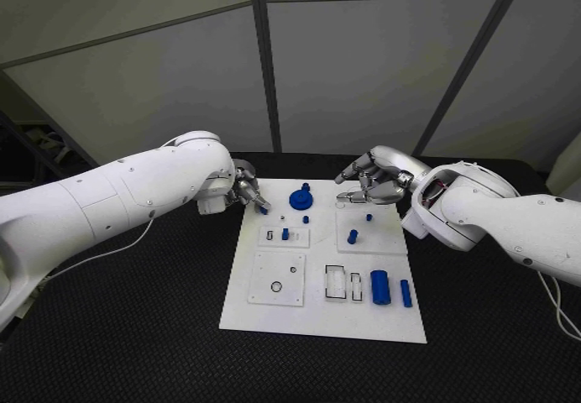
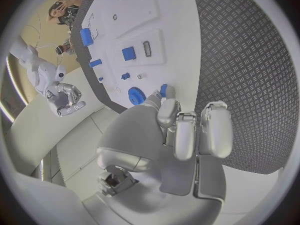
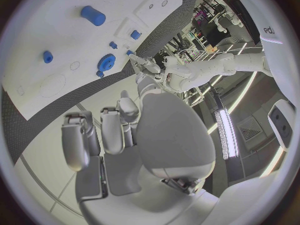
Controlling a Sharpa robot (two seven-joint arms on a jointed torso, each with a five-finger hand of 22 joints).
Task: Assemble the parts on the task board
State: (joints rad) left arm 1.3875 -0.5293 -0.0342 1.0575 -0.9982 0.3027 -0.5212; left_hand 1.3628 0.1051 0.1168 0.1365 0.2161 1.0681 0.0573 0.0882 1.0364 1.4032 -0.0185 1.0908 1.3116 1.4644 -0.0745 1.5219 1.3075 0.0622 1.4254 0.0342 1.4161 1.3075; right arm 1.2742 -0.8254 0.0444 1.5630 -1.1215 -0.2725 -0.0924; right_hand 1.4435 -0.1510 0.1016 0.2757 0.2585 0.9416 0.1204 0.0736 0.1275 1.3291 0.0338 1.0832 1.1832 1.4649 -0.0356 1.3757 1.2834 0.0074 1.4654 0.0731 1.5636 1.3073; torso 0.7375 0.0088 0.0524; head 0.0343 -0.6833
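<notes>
The white task board (image 1: 317, 315) lies mid-table. A blue gear (image 1: 300, 199) stands near its far edge, also in the left wrist view (image 2: 136, 95). My left hand (image 1: 248, 191) is at the board's far left corner, its fingertips pinching a small blue part (image 2: 163, 90) right beside the gear. My right hand (image 1: 378, 180) hovers over the far right corner with fingers curled in, and nothing shows in it (image 3: 112, 130). A blue cylinder (image 1: 380, 287) and a thin blue bar (image 1: 405, 293) lie at the near right.
Small blue pegs stand mid-board: one (image 1: 285, 234) left of centre, another (image 1: 353, 238) right of centre. Empty slots (image 1: 336, 283) and a round hole (image 1: 276, 286) sit on the near half. Black textured table (image 1: 133, 336) surrounds the board.
</notes>
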